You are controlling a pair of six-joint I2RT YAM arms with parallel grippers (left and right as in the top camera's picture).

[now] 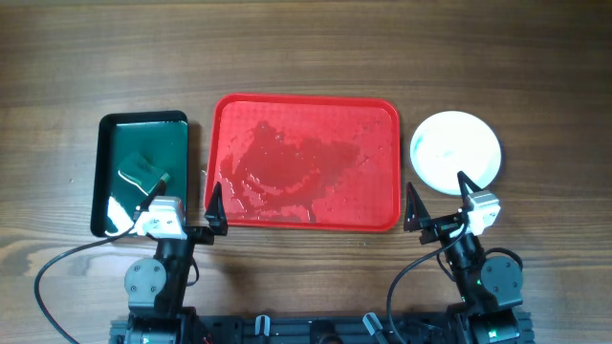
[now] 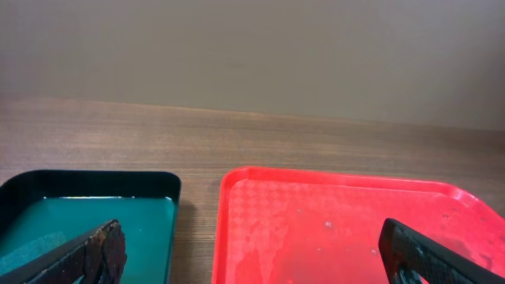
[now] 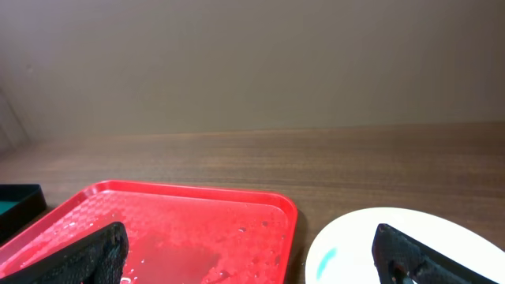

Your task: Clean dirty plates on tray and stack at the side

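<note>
Large red rectangular plastic tray (image 1: 304, 103): no plates on it, only wet film. Round white plates (image 1: 456, 151) stacked on table just right of tray; count unclear. Judged: stacking done, check remains. Left gripper (image 1: 182, 206) and right gripper (image 1: 440, 199) spread wide, empty. Right wrist view shows faint greenish fleck (image 3: 327, 259) on top plate, barely readable overhead; next move may call for re-wipe.
</note>
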